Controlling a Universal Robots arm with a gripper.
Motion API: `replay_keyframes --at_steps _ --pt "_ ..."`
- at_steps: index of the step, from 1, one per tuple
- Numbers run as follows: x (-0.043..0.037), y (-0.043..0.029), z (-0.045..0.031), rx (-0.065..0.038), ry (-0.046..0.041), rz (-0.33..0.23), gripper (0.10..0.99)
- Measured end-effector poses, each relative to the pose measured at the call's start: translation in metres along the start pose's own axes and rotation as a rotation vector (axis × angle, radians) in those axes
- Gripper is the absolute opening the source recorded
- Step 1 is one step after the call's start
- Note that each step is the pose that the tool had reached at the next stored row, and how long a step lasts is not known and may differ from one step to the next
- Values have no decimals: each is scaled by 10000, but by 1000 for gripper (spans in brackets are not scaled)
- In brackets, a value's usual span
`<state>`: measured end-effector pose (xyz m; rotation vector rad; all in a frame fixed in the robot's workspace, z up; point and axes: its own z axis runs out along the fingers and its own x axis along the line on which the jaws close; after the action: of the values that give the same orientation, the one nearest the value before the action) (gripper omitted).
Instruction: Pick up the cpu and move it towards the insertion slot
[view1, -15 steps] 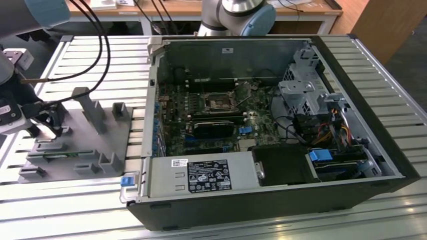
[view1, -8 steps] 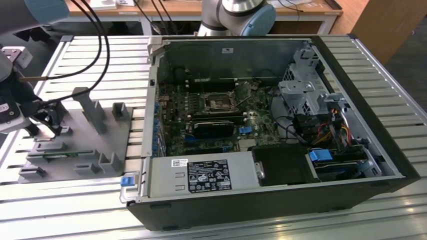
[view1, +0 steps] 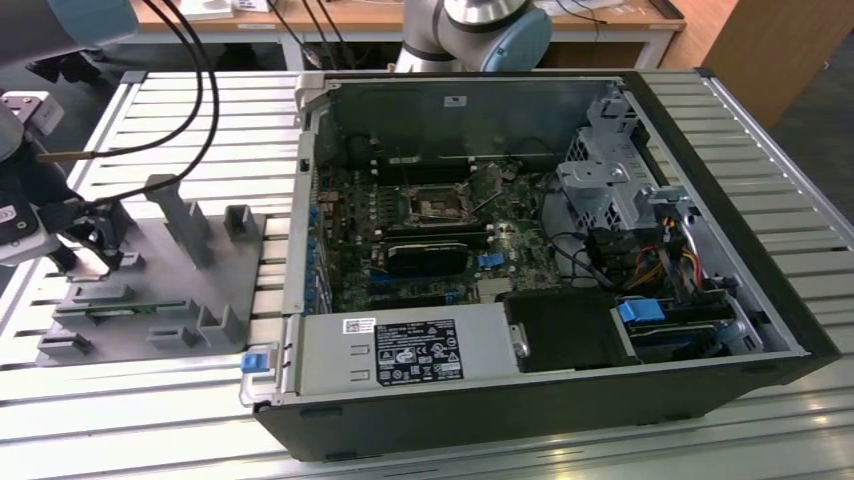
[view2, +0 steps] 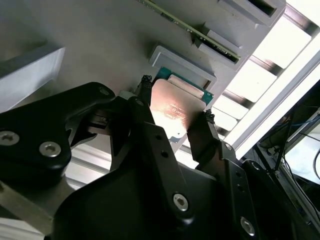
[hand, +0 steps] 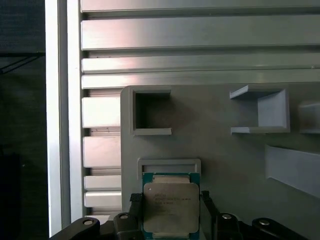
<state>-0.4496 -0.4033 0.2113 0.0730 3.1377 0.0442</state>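
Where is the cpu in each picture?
Exterior view: too small to tell; the claw hangs over the grey tray.
First wrist view: cpu clamped in the claw, by the tray's pocket.
Second wrist view: cpu between the claw's fingers.
Shared landmark: the tray.

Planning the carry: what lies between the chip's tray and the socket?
In the exterior view: bare table slats, then the computer case's wall and circuit board before the socket.

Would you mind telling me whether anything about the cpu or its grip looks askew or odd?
Nothing stands out: the cpu sits square to the grey holder tray, and the gripper is shut evenly on its two opposite edges.
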Motion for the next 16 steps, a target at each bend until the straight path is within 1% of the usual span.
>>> replay_keyframes --at_steps 16 --pt "-1 2 -36 -1 -1 -1 537"
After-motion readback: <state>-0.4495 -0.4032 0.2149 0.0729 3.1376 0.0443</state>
